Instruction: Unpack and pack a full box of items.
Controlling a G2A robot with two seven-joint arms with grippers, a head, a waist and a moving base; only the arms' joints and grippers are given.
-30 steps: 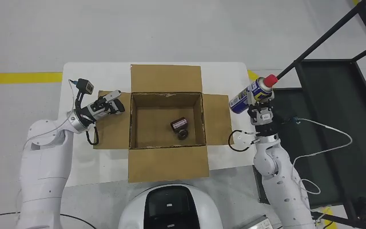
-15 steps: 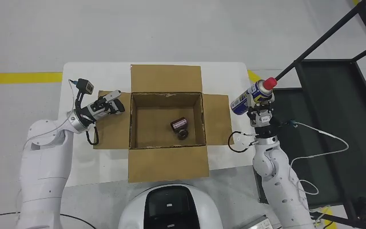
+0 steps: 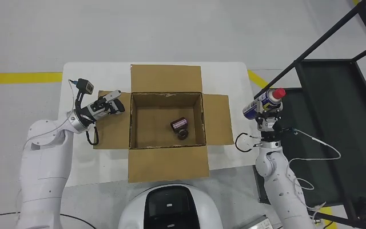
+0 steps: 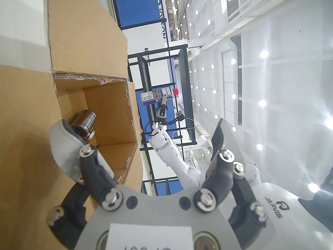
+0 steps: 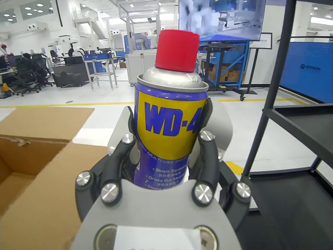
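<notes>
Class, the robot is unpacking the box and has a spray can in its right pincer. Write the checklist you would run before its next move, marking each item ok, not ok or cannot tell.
1. Right pincer shut on spray can: ok.
2. Can's red cap on: ok.
3. Can outside the box: ok.
4. Left pincer open, empty: ok.
5. Can's clearance from rack post: cannot tell.
6. Box emptied: not ok, metal part lies inside.

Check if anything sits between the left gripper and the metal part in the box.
Yes: the left wall of the box. The left gripper, open, is outside the box over the left flap, while the metal part lies on the box floor near the opposite wall. From above, nothing covers the part.
</notes>
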